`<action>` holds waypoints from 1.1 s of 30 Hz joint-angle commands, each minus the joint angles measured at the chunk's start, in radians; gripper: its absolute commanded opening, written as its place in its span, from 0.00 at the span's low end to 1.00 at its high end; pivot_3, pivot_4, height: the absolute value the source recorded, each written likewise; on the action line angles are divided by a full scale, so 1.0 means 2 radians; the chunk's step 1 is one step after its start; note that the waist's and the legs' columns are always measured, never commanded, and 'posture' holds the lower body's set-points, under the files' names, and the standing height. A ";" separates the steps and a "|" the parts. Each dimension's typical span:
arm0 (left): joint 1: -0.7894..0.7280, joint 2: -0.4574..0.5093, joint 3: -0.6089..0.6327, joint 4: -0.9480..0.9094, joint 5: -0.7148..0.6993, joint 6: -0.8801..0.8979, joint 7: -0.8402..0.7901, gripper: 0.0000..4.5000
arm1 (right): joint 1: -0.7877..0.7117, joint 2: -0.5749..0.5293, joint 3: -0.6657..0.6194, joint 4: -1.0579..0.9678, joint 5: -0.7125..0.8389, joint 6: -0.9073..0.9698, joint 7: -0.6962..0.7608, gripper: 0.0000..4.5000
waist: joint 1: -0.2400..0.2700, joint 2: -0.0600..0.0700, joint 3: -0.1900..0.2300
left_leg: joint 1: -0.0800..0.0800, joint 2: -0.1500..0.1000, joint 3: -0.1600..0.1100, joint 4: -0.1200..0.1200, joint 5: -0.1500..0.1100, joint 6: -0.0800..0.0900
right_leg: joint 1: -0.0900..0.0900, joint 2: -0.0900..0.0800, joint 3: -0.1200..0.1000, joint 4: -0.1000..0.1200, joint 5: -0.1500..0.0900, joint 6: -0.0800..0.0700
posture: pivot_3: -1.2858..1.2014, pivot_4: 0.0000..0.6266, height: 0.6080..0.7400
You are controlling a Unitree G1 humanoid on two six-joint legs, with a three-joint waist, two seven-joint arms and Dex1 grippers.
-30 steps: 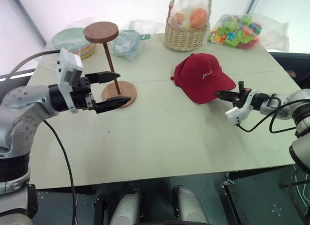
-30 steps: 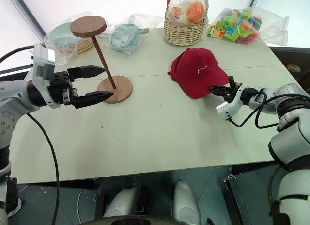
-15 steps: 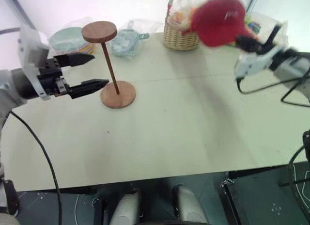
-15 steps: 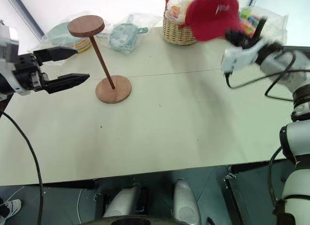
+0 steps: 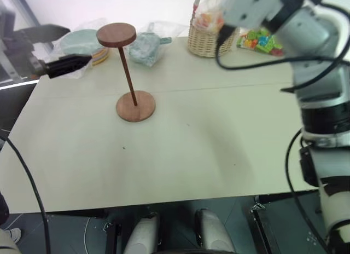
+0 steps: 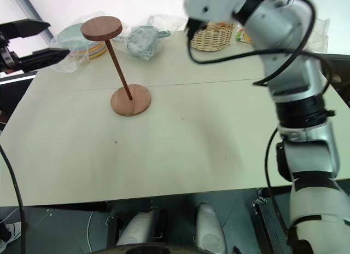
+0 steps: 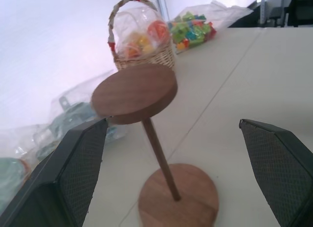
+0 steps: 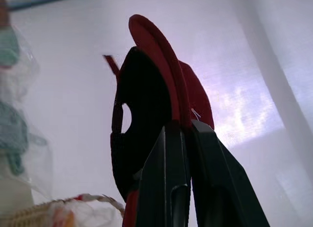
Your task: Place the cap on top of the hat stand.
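Carry step: right gripper [image 8: 182, 139] clamped cap [image 8: 161, 104] brim, held aloft. Left gripper [image 7: 173, 153] jaws wide, left of stand [image 5: 127, 73]. Next: lower cap onto top disc.

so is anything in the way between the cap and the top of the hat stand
Nothing visible. The right gripper holds the cap by its brim, up in the air. The hat stand has a bare top disc; the left gripper is open, its fingers off to the left of it.

Red cap [image 8: 161, 85] aloft (brim pinched); wooden hat stand [image 5: 130, 73] upright, bare.
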 commanded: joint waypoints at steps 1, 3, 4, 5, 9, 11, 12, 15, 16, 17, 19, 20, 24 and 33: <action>-0.021 0.014 0.003 0.040 0.025 -0.028 -0.012 1.00 | 0.001 0.024 -0.011 -0.074 0.006 0.026 0.006 0.01 | -0.001 0.000 0.000 | -0.001 0.000 0.000 0.000 0.000 0.000 | -0.001 0.000 0.000 0.000 0.000 0.000 | 0.52 0.24 1.00; -0.027 0.011 -0.003 0.059 0.036 -0.037 -0.018 1.00 | 0.009 0.040 0.000 -0.091 -0.001 0.024 0.009 0.01 | -0.003 0.000 0.000 | -0.001 0.000 0.000 0.000 0.000 0.000 | -0.001 0.000 0.000 0.000 0.000 0.000 | 0.52 0.24 1.00; -0.029 0.009 -0.006 0.067 0.040 -0.041 -0.020 1.00 | 0.012 0.048 0.004 -0.097 -0.006 0.022 0.008 0.01 | -0.003 0.000 0.000 | -0.001 0.000 0.000 0.000 0.000 0.000 | -0.001 0.000 0.000 0.000 0.000 0.000 | 0.52 0.24 1.00; -0.034 0.003 -0.012 0.076 0.046 -0.046 -0.019 1.00 | 0.015 0.054 0.007 -0.094 -0.009 0.016 0.005 0.01 | -0.003 0.000 0.000 | -0.001 0.000 0.000 0.000 0.000 0.000 | -0.001 0.000 0.000 0.000 0.000 0.000 | 0.52 0.24 1.00; -0.026 0.005 -0.008 0.090 0.054 -0.050 -0.027 1.00 | 0.038 0.089 0.014 -0.117 -0.013 0.041 0.002 0.01 | -0.004 0.000 0.000 | -0.001 0.000 0.000 0.000 0.000 0.000 | -0.001 0.000 -0.001 0.000 0.000 0.000 | 0.52 0.24 1.00; -0.025 0.006 -0.006 0.095 0.057 -0.050 -0.030 1.00 | 0.049 0.101 0.014 -0.119 -0.015 0.045 0.000 0.01 | -0.004 0.000 0.000 | -0.002 0.000 0.000 0.000 0.000 0.000 | -0.001 0.000 -0.001 0.000 0.000 0.000 | 0.52 0.24 1.00; -0.025 0.007 -0.006 0.098 0.058 -0.051 -0.031 1.00 | 0.055 0.106 0.015 -0.122 -0.017 0.045 -0.001 0.01 | -0.003 0.000 0.000 | -0.002 0.000 0.000 0.000 0.000 0.000 | -0.001 0.000 -0.001 0.000 0.000 0.000 | 0.52 0.24 1.00; -0.025 0.006 -0.005 0.100 0.062 -0.051 -0.033 1.00 | 0.072 0.116 0.026 -0.122 -0.027 0.034 -0.003 0.01 | -0.004 0.000 0.000 | -0.002 0.000 -0.001 0.000 0.000 0.000 | -0.001 0.000 -0.001 0.000 0.000 0.000 | 0.52 0.24 1.00; -0.024 0.007 -0.003 0.099 0.063 -0.050 -0.033 1.00 | 0.077 0.119 0.031 -0.121 -0.031 0.028 -0.005 0.01 | -0.004 0.000 0.000 | -0.002 0.000 -0.001 0.000 0.000 0.000 | -0.001 0.000 -0.001 0.000 0.000 0.000 | 0.52 0.24 1.00; -0.024 0.007 -0.002 0.098 0.063 -0.049 -0.034 1.00 | 0.081 0.121 0.035 -0.118 -0.036 0.023 -0.006 0.01 | -0.004 0.000 0.000 | -0.002 0.000 -0.001 0.000 0.000 0.000 | -0.001 0.000 -0.001 0.000 0.000 0.000 | 0.52 0.24 1.00; -0.022 0.007 0.000 0.096 0.062 -0.047 -0.034 1.00 | 0.087 0.125 0.044 -0.112 -0.047 0.013 -0.008 0.01 | -0.004 0.000 0.000 | -0.002 0.000 -0.001 0.000 0.000 0.000 | -0.001 0.000 -0.001 0.000 0.000 0.000 | 0.52 0.24 1.00; -0.019 0.008 0.002 0.094 0.062 -0.047 -0.034 1.00 | 0.090 0.125 0.055 -0.106 -0.059 0.003 -0.009 0.01 | -0.004 0.000 0.000 | -0.002 0.000 -0.001 0.000 0.000 0.000 | -0.001 0.000 -0.001 0.000 0.000 0.000 | 0.52 0.24 1.00; -0.007 0.011 0.011 0.086 0.060 -0.043 -0.030 1.00 | 0.072 0.153 0.097 -0.094 -0.097 0.007 0.000 0.01 | -0.006 0.000 0.000 | -0.002 0.000 -0.001 0.000 0.000 0.000 | -0.001 0.000 -0.001 0.000 0.000 0.000 | 0.52 0.24 1.00; 0.001 0.004 0.017 0.079 0.057 -0.042 -0.022 1.00 | 0.030 0.164 0.127 -0.024 -0.138 -0.030 0.003 0.01 | -0.004 -0.002 -0.001 | -0.002 0.000 -0.001 0.000 0.000 0.000 | -0.001 0.000 -0.001 0.000 0.000 0.000 | 0.52 0.24 1.00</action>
